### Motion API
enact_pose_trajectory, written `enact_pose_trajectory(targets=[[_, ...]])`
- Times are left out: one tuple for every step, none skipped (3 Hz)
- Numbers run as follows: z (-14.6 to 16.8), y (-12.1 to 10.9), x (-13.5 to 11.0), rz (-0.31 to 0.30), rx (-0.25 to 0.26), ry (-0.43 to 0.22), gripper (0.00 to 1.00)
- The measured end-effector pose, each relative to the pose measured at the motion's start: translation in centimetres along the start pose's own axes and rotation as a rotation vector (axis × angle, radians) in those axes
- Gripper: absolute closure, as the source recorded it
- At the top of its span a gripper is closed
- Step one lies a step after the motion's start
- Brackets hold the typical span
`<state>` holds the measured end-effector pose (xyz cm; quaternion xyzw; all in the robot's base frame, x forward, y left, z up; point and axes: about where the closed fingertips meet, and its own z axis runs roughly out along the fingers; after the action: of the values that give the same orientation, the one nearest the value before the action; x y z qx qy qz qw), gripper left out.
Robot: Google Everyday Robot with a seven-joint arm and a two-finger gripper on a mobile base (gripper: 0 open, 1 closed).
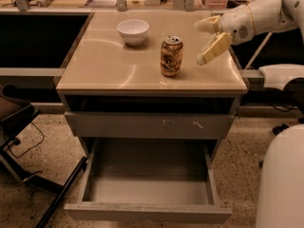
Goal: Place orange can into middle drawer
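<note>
Hovering over the right side of the beige cabinet top [104, 65], my pale two-finger claw [209, 38] is spread wide, gripping nothing. Just to its left, clear of both fingers, the small orange-gold metal drink can [171, 56] stands upright. Far below and to the left, the wide shallow grey middle drawer [147, 177] is pulled out. A round white bowl [133, 31] sits farther left, beyond the can.

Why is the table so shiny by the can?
In the camera view, warm light seems to bounce off the smooth tabletop, leaving pale curved glare beside the orange can; the open middle drawer sits dimmer below, and the open gripper, hovering beside the can, looks brightly lit.
</note>
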<state>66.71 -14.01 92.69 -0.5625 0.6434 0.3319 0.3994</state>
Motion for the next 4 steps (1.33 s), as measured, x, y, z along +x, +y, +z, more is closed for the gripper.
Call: enact_pose_trajectory(targets=[[-1.1, -1.3, -0.6, -0.016, 0.041, -0.018, 0.0], [-1.1, -1.3, -0.6, -0.016, 0.04, -0.018, 0.0], [2.9, -1.5, -0.2, 0.011, -0.059, -0.082, 0.0], [7.2, -3.0, -0.6, 0.047, -0.117, -0.161, 0.0]])
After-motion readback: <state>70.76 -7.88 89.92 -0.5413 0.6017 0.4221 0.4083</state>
